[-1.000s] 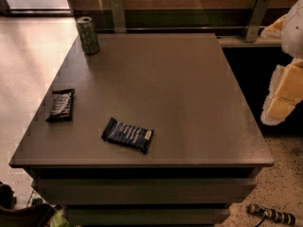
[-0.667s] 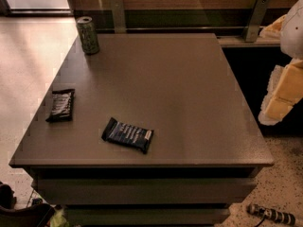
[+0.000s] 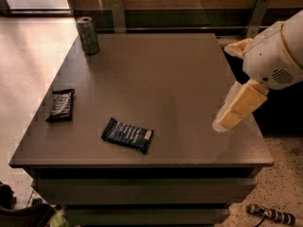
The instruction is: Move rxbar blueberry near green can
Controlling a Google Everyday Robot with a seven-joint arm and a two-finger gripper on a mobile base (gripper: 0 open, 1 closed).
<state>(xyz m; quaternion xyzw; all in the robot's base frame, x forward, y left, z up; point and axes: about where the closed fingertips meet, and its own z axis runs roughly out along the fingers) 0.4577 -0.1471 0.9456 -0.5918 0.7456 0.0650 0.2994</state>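
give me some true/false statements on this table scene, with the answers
1. The blue bar lies near the front edge of the table. True.
2. The green can lies on its side. False: it stands upright at the far left corner.
3. The gripper holds the blue bar. False: it hangs over the table's right side, apart from the bar.
4. The black bar lies left of the blue bar. True.
5. The blue bar touches the can. False: they are far apart.
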